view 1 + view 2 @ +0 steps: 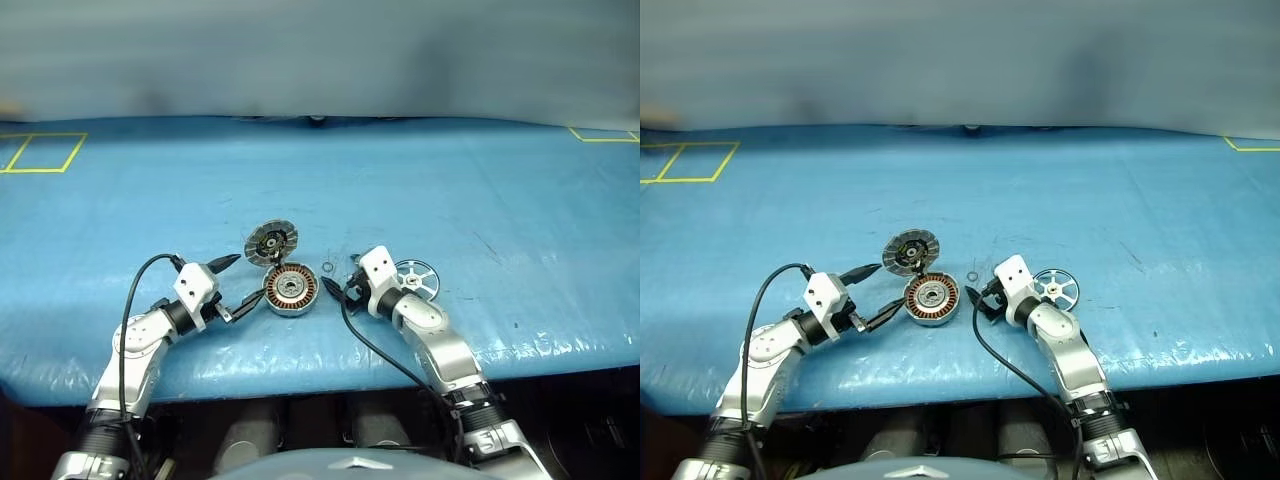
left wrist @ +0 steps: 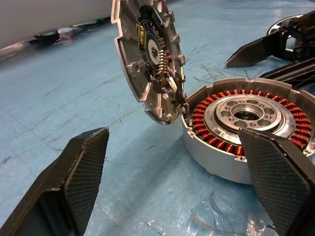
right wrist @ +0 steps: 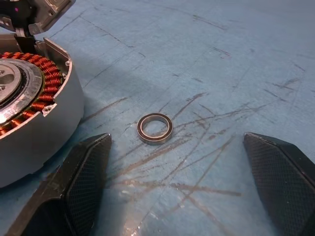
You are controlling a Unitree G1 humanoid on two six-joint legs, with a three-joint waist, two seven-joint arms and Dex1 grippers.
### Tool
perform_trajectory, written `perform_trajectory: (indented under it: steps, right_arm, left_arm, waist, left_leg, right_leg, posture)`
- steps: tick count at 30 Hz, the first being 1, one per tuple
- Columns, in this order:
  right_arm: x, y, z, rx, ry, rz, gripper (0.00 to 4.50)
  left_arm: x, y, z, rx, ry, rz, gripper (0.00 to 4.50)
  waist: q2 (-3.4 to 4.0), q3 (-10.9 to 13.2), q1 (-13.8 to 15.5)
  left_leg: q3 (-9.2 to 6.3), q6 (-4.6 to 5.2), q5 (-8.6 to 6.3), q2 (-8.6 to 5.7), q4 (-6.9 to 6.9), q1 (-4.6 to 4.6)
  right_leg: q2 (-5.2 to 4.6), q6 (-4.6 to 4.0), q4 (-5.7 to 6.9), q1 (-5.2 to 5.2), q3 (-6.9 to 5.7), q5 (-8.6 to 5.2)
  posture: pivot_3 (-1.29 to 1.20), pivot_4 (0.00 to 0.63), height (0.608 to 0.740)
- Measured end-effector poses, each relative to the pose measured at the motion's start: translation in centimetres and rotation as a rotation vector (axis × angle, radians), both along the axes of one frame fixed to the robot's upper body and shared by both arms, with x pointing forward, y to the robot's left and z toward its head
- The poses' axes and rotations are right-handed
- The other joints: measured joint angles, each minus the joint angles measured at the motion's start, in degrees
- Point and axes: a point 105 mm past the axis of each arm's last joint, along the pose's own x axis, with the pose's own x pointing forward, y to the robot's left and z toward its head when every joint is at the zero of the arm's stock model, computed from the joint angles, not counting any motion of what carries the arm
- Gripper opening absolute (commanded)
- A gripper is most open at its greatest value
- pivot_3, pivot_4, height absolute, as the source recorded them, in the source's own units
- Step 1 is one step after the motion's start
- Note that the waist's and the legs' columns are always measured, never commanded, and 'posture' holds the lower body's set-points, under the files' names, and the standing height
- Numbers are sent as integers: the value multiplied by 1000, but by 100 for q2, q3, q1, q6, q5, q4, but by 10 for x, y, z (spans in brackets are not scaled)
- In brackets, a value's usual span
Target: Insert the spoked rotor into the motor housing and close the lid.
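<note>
Housing: the motor housing [image 1: 291, 291] sits open just below centre of the head view, copper windings up, so the rotor can likely drop straight in.
Lid: the lid [image 1: 271, 243] is just above and left of the housing, propped on edge against its rim with the segmented face showing, which leaves the opening clear.
Rotor: the spoked rotor [image 1: 417, 278] lies flat right of centre, partly behind the right tool's wrist, not yet picked up.
Left tool: the left tool [image 1: 242, 281] is wide open and holds nothing. One finger points toward the lid, the other reaches the housing's left edge, probably ready to steady it.
Right tool: the right tool [image 3: 179, 162] is spread wide and empty, hovering over bare surface [image 1: 480, 180] between housing and rotor.
Small ring: a thin ring [image 3: 154, 128] lies flat between the right fingers, near the housing.
Hard to tell: whether the left finger actually touches the housing wall. The lid's far face and the rotor's left rim are hidden.
</note>
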Motion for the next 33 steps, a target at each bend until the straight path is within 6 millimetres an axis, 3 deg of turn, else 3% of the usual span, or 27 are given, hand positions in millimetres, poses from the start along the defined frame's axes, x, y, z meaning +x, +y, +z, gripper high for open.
perform_trajectory:
  steps: [11,19,27,33]
  right_arm:
    - [10,11,0,20,19,17,4500]
    - [8,-2,-2,3,45,-14,1977]
    - [-1,-3,-4,-63,34,10,1977]
    - [-5,-4,-4,-39,37,1,50]
  left_arm:
    - [0,-2,2,-15,-20,-16,4458]
    - [-2,-2,-1,-13,-16,-28,4500]
    - [-3,1,-4,-1,-18,-31,4500]
    - [-1,-2,-3,-16,-35,-38,4500]
  waist:
    - [0,-1,-2]
    - [-4,-3,6]
    - [-6,-10,6]
    - [-7,-10,11]
  left_leg:
    - [0,-3,1,0,-13,7]
    - [-1,-3,1,0,-18,9]
    - [-1,-6,0,0,-27,23]
    - [-1,-6,0,0,-30,23]
  right_leg:
    - [0,-9,-4,1,-1,11]
    - [-2,-18,-6,2,-1,2]
    - [-4,-2,-6,11,-1,-19]
    - [-6,-1,-10,12,-1,-19]
  posture:
    - [0,150,740]
    - [0,150,740]
    - [0,150,740]
    - [0,150,740]
